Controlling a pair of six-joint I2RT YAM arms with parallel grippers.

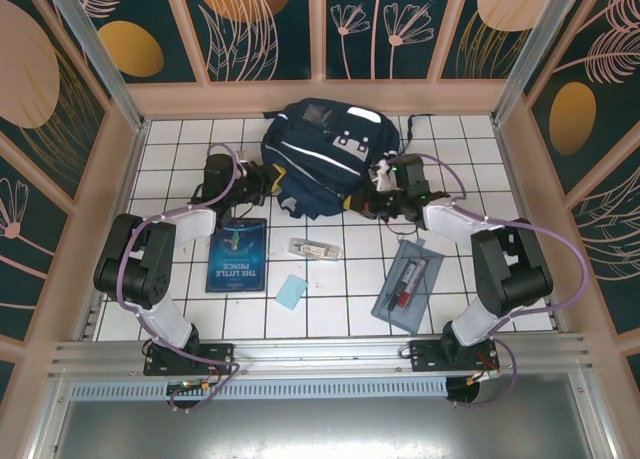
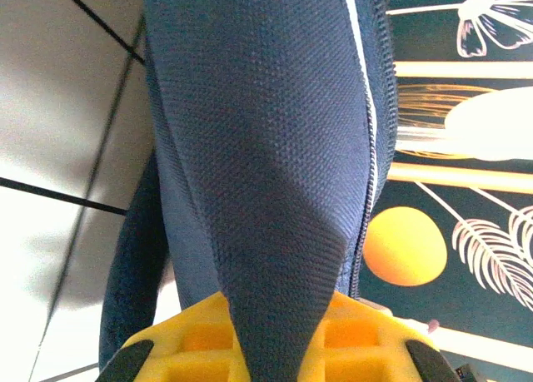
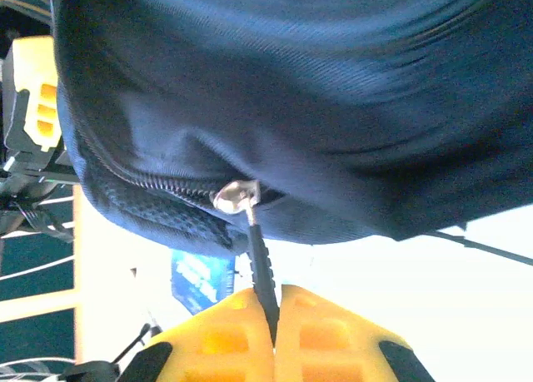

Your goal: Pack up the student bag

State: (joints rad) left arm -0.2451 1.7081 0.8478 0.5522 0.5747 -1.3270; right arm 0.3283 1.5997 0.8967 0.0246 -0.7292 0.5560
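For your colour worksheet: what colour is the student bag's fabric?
Navy blue; the student bag shows best in the left wrist view.

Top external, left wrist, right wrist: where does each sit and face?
Top external: above, behind the bases, looking down on the table; both arms reach the student bag.
Left wrist: on the left arm, looking along the left gripper, shut on bag fabric.
Right wrist: looking along the right gripper, shut on the zipper pull.
Shared: all three show the bag.

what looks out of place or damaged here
Nothing looks spilled or damaged. The student bag lies crumpled at the far side, its fabric pinched by the left gripper and its zipper pull by the right gripper.
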